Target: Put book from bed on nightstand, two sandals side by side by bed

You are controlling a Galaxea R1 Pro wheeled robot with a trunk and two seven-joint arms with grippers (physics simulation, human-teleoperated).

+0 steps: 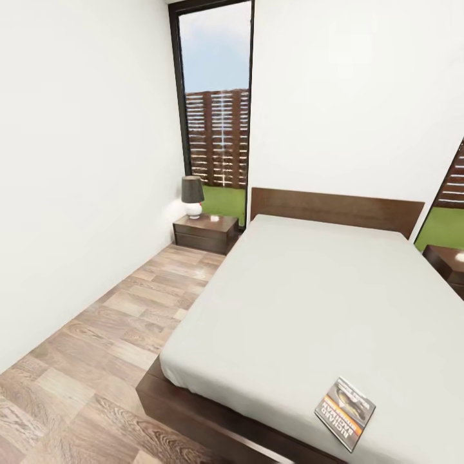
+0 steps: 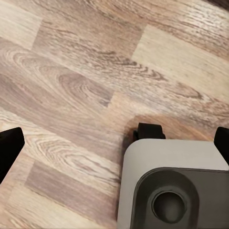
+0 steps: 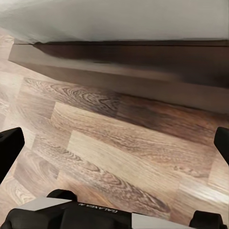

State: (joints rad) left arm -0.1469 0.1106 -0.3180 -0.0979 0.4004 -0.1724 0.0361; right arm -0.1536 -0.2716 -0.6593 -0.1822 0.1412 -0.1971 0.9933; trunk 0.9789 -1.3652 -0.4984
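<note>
Room: bedroom, white walls, wood-plank floor [image 1: 96, 361]; tall dark-framed window [image 1: 216, 109] in the far corner, slatted brown fence and grass beyond it.
Bed [image 1: 309, 303]: large, low, dark brown frame and plain headboard [image 1: 335, 209], smooth pale grey-white mattress; headboard against the far wall.
Nightstand, window side [image 1: 206, 232]: small dark brown cabinet with drawer fronts, just beside the head of the bed, below the window.
Nightstand, far side [image 1: 448, 264]: dark brown, partly cut by the picture's edge, on the other side of the bed.
Lamp [image 1: 192, 195]: dark shade, white rounded base, standing on the window-side nightstand.
Book [image 1: 345, 414]: thin paperback, dark cover with orange band and white lettering, lying flat on the mattress near the foot corner of the bed.
Left end effector [image 2: 114, 143]: dark fingertips at opposite edges of the wrist view, set wide, nothing between them; plank floor and the robot's grey base below.
Right end effector [image 3: 114, 143]: fingertips likewise wide apart, empty; over the floor, near the dark bed frame.
</note>
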